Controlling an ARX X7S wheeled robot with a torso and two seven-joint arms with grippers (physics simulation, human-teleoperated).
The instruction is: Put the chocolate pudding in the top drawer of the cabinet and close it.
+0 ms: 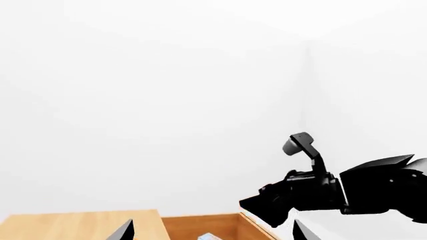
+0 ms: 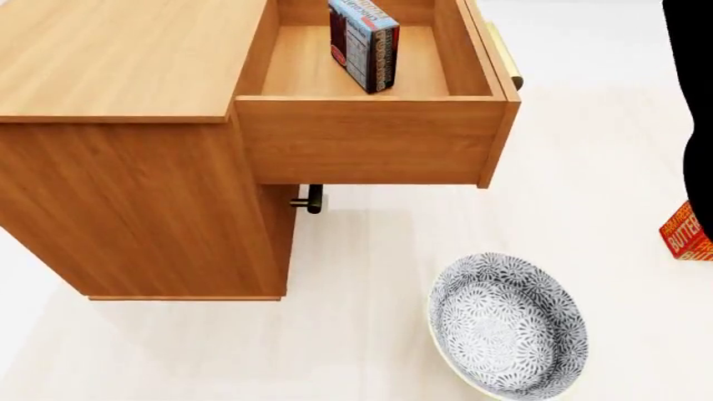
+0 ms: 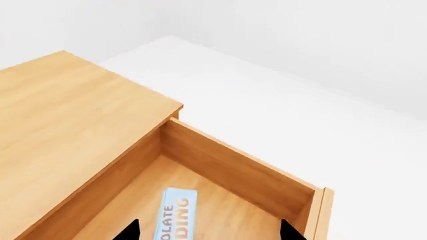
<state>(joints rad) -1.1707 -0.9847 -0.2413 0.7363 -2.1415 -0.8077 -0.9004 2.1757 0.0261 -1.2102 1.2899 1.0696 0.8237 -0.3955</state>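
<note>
The right arm (image 1: pixel 373 187) is matte black and angular, with a grey-capped bracket (image 1: pixel 300 144) on its wrist; tool tips are black wedges.

Your chocolate pudding (image 2: pixel 366 43) upright inside open top drawer (image 2: pixel 368 138); bowl (image 2: pixel 507 328), butter box (image 2: pixel 686 232) on floor.

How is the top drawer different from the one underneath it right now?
The top drawer is pulled far out of the cabinet, while the lower drawer sits pushed in. The top drawer holds the chocolate pudding standing upright; the lower drawer's inside is hidden. The top drawer's handle looks pale brass; the lower handle sits dark in shadow. Both belong to the same orange-brown wooden cabinet.
</note>
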